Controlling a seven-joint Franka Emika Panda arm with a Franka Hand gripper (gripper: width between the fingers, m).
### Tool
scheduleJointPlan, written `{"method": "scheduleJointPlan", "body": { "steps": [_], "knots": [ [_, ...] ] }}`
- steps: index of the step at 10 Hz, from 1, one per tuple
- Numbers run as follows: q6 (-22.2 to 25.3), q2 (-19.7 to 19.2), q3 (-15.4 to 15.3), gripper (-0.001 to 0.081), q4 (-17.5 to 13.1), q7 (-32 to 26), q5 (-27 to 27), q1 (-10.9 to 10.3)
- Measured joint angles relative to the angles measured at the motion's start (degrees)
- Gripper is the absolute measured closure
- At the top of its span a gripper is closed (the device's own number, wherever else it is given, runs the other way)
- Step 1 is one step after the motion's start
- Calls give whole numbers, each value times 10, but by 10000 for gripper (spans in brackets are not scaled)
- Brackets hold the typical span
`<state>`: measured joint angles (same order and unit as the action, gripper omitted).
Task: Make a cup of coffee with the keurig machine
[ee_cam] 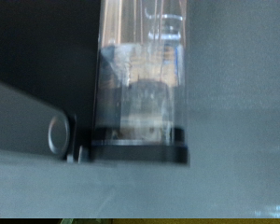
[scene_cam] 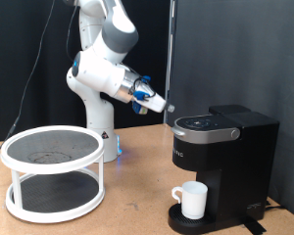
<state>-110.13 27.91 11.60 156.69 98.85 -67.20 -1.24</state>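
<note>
The white cup point(scene_cam: 193, 199) stands upright on the round drip base of the keurig machine point(scene_cam: 221, 157), under the overhanging brew head, with its handle turned toward the exterior view's left. From where I stand I cannot see into the cup, so whether it holds anything is unclear. The machine itself sits on the wooden table point(scene_cam: 127, 217) at the exterior view's right, black and boxy, its lid down and its grey-rimmed oval top panel facing up.

The arm reaches out from its white base toward the machine, and the pincer point(scene_cam: 158, 103) hangs in the air just to the left of the machine's top, a little above the lid and not touching it. It is too small and angled away in the exterior view for me to tell whether its fingers are spread or pressed together, and nothing shows between them.

At the exterior view's left, well apart from the machine, a white two-tier round rack point(scene_cam: 53, 170) rests on the table; its dark upper shelf looks bare.

The wrist view is blurred: the machine's clear water tank shows upside down, its dark lid lowest in the picture.
</note>
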Motion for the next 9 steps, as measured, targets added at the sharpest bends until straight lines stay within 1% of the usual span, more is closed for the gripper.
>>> {"method": "scheduleJointPlan", "body": {
  "steps": [3, 4, 6, 7, 8, 9],
  "knots": [
    [5, 59, -2, 72, -2, 51, -3, 0],
    [5, 82, -3, 72, 3, 65, -4, 0],
    [0, 80, -5, 72, 0, 64, -3, 0],
    [-21, 82, -19, 72, -11, 71, 2, 0],
    [-54, 87, -42, 72, -26, 89, 25, 1],
    [-82, 92, -69, 72, -42, 114, 73, 3]
  ]
}}
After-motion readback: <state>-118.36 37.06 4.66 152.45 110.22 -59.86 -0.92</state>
